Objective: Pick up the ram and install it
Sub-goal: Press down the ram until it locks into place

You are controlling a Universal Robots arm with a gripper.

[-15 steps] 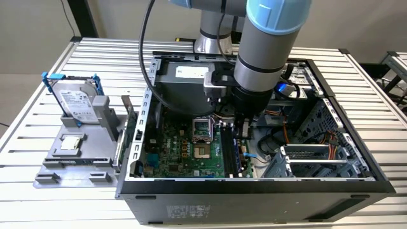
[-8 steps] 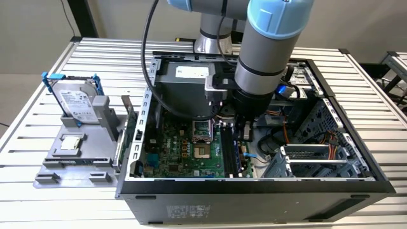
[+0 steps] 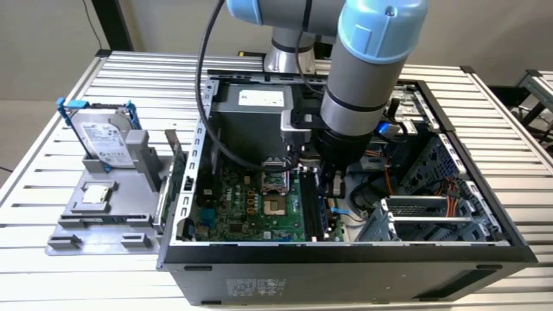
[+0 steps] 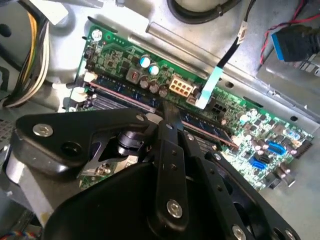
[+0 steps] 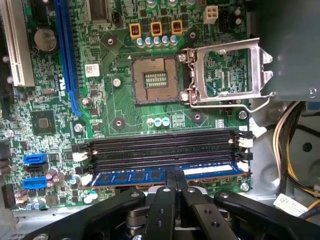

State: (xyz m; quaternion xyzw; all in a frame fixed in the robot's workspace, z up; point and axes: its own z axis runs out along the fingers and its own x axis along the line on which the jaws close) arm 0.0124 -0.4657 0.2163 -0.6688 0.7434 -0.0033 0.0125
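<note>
Motherboard (image 5: 125, 105): ram (image 5: 150, 176) lengthwise along slots, claw (image 5: 175, 181) seemingly pressing on it.

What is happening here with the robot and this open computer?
The robot arm has reached down into the open computer case. Its hand is closed, with its fingertips against the ram, a blue-labelled memory stick, right at the row of long black memory slots on the green motherboard. The stick lies along the slot nearest the hand. Whether it is fully pressed in cannot be seen.

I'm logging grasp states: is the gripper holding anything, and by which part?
No: the gripper is shut but not holding the ram, only pressing on its long top edge near mid-length as it sits at a slot.
</note>
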